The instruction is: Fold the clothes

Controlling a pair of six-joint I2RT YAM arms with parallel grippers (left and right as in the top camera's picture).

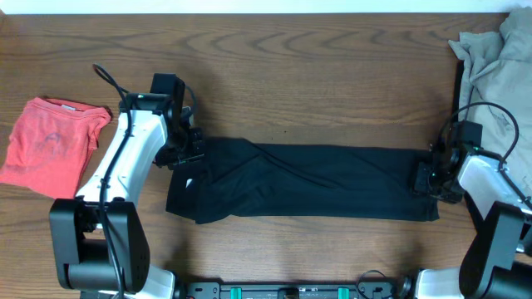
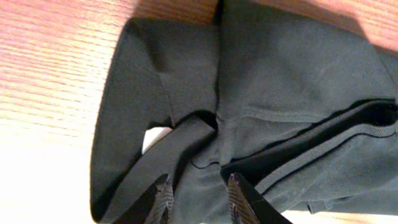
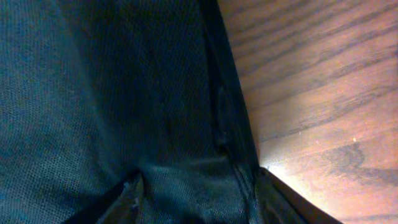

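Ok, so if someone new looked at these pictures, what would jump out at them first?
A long black shirt lies stretched in a band across the middle of the wooden table, with the left fingers raised over its left end and the right fingers at its right end. A coral-red tee sits at the table's far left, and a beige garment is bunched in the top right corner.

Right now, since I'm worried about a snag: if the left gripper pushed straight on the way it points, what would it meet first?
The black shirt: its bunched cloth lies well below the jaws of the left gripper and fills the view ahead.
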